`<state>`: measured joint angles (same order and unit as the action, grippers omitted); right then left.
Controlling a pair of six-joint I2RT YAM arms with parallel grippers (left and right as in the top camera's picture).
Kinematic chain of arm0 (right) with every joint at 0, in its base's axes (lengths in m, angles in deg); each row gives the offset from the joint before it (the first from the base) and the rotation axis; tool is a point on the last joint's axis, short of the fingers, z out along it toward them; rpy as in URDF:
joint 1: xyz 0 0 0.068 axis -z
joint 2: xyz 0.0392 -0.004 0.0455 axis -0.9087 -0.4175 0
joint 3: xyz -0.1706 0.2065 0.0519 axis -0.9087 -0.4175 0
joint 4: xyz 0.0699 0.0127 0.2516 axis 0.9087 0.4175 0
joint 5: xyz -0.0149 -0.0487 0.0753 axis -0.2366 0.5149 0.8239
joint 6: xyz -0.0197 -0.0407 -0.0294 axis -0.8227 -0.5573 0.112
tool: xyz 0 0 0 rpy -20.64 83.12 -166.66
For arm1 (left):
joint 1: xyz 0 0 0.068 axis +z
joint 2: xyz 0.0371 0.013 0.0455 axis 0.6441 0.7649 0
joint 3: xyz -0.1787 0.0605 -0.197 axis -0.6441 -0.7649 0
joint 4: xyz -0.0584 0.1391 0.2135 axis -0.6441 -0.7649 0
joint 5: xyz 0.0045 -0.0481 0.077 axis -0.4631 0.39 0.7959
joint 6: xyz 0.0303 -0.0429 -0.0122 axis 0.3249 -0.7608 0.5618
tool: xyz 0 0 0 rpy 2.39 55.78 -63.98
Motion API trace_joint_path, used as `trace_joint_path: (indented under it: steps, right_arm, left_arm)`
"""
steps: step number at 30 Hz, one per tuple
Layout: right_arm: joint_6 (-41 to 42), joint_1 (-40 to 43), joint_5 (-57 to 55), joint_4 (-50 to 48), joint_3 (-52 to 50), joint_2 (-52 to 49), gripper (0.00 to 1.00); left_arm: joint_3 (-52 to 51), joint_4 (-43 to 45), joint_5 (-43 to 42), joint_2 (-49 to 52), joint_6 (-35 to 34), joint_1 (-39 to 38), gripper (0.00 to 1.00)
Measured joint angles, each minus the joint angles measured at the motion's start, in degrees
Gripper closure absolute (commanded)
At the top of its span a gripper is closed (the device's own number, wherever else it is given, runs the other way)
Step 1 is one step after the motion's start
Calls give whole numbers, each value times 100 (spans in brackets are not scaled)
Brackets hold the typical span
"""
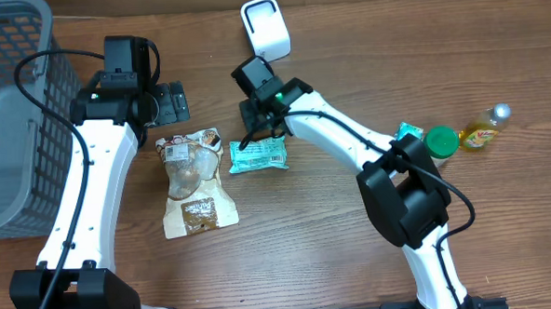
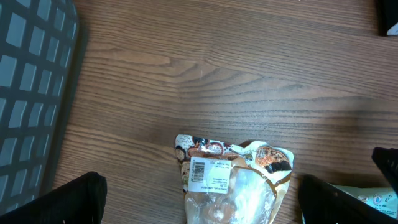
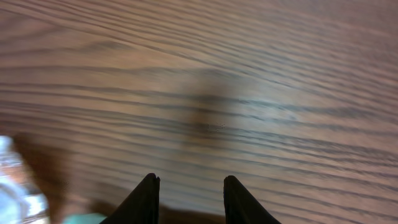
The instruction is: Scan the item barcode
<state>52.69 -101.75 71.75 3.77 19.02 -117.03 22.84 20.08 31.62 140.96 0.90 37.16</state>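
Just beside the right pincer, whose fingers stood partly spread over bare table and held nothing, the teal packet lay flat. It looked light, soft and slippery, best pinched at a sealed edge. The left pincer gaped wide.

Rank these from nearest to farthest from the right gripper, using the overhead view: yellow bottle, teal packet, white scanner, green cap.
1. teal packet: mid-table, right beside the right gripper.
2. white scanner: at the table's far edge.
3. green cap: well off to the right side.
4. yellow bottle: lying just beyond the cap, farthest right.
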Motion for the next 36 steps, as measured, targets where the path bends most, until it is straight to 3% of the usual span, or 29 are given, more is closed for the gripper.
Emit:
trace_joint_path:
  steps: [12,26,36]
  right_arm:
    - [131,280,459,739,-31,-70,66]
    - [177,341,522,17,-33,-70,65]
    - [223,380,540,160,-33,-330,65]
  left_arm:
    - [0,0,0,0,0,0,0]
    - [0,0,0,0,0,0,0]
    - [0,0,0,0,0,0,0]
